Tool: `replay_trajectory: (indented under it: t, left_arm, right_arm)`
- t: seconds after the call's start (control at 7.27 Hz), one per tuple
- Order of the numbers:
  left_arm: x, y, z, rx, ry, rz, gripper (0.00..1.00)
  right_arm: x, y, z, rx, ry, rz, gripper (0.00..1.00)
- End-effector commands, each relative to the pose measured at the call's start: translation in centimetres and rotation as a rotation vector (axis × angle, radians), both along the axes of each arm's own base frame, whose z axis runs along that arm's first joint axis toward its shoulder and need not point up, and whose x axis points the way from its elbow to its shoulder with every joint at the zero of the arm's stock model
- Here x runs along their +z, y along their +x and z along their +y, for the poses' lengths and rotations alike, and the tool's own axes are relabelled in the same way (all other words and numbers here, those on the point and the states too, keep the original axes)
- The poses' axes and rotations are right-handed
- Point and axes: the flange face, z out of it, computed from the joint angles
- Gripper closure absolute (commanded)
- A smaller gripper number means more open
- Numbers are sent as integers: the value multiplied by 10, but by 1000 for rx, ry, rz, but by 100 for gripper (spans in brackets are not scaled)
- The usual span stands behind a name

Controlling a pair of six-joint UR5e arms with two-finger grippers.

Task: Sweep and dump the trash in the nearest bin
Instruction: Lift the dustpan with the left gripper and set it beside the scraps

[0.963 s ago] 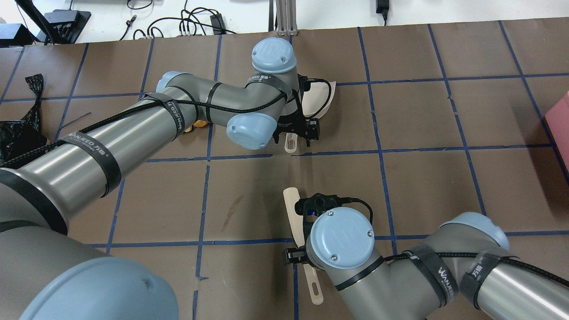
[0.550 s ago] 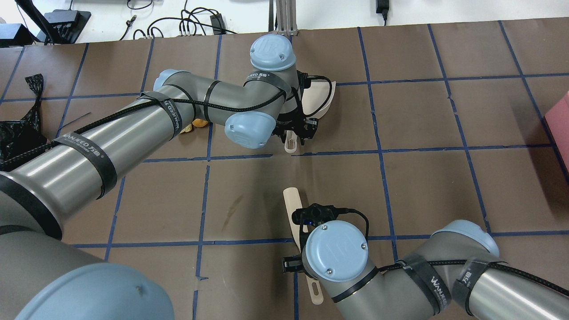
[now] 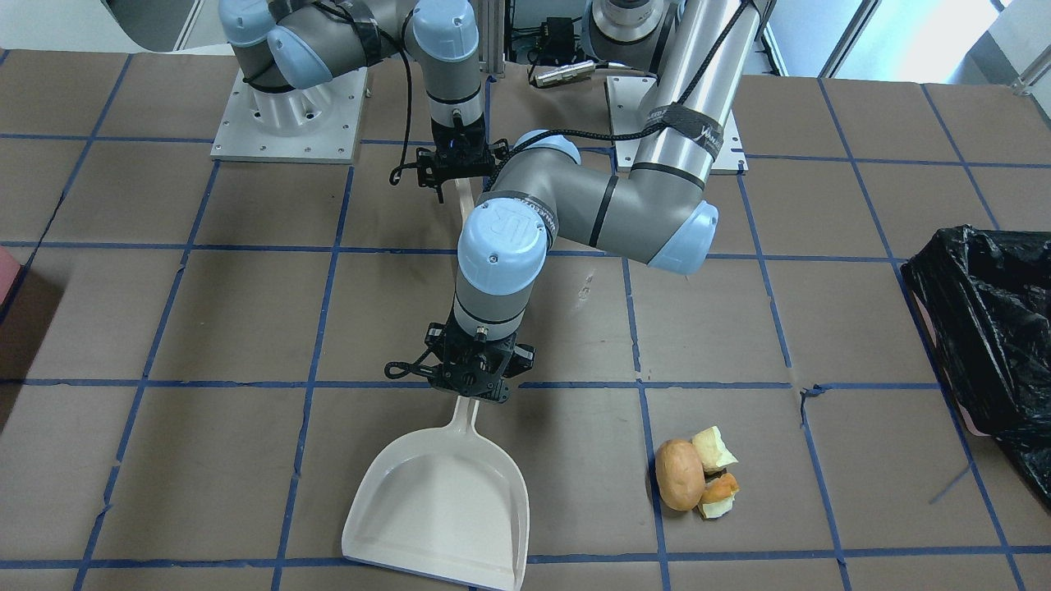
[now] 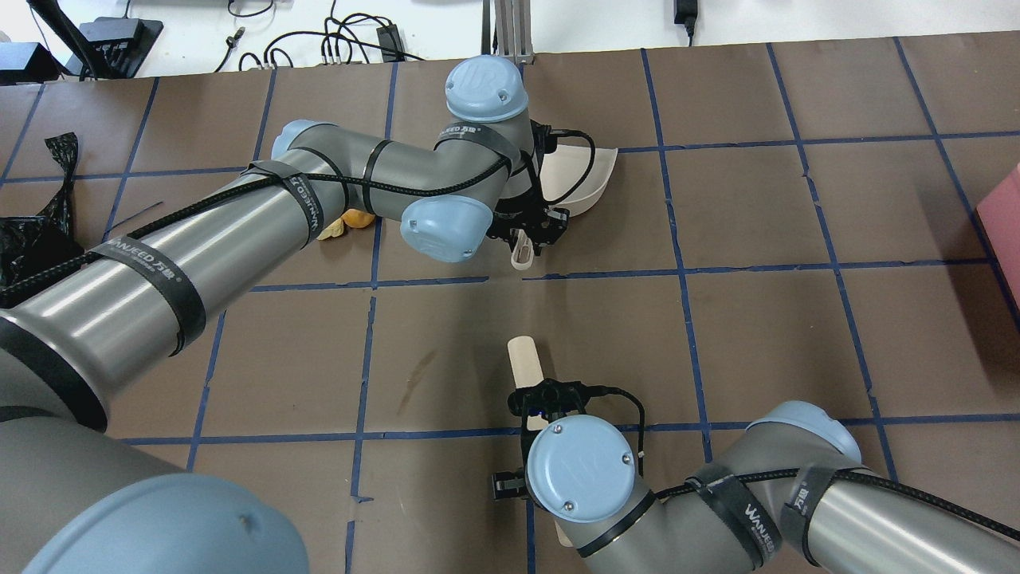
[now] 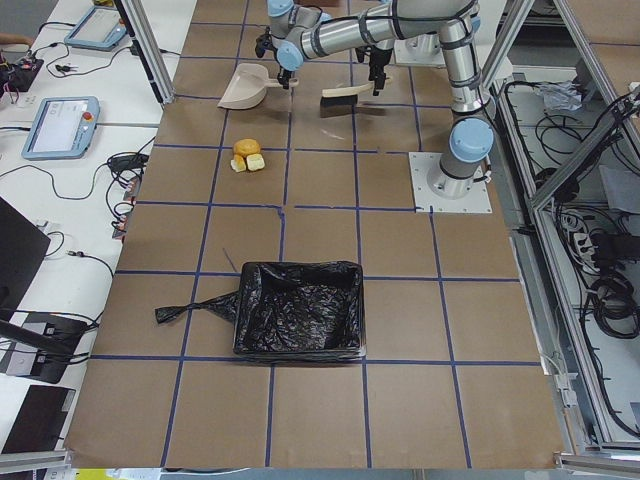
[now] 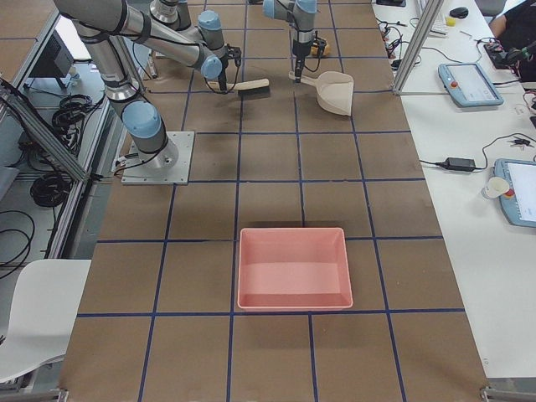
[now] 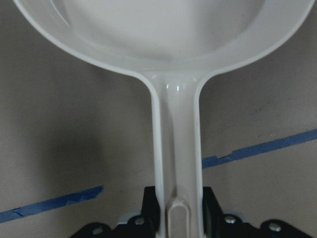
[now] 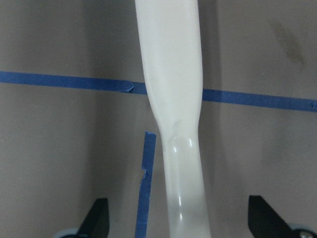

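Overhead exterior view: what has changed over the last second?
The left hand has shut on the handle of the dustpan, and the pan has swung slightly toward that view's right. The right hand, open, has moved back toward the robot over the handle of the brush. The brush and the trash lie where they were.

Brown paper-covered table, gridded with blue tape. Small tear in the paper at one tape crossing, and a dark smudge near the middle. Pink tray lying flat toward the table's right end. On the white side bench: a screen pendant with a red button, a black power brick with its cable, and a paper cup. White chair standing off the table's corner. Tangle of black cables beyond the far edge.
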Motion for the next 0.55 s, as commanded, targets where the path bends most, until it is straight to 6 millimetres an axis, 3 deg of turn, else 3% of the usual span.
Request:
replay_trajectory:
  t: [0.0, 0.14, 0.41]
  left_arm:
    - [21, 4, -1, 5, -31, 1, 100]
    - [43, 22, -7, 28, -63, -6, 100]
    - [80, 76, -21, -35, -84, -17, 100]
  right_arm:
    - [-1, 0, 1, 6, -4, 1, 2]
    - [-3, -2, 3, 9, -9, -2, 2]
    - [3, -3, 5, 18, -68, -41, 1]
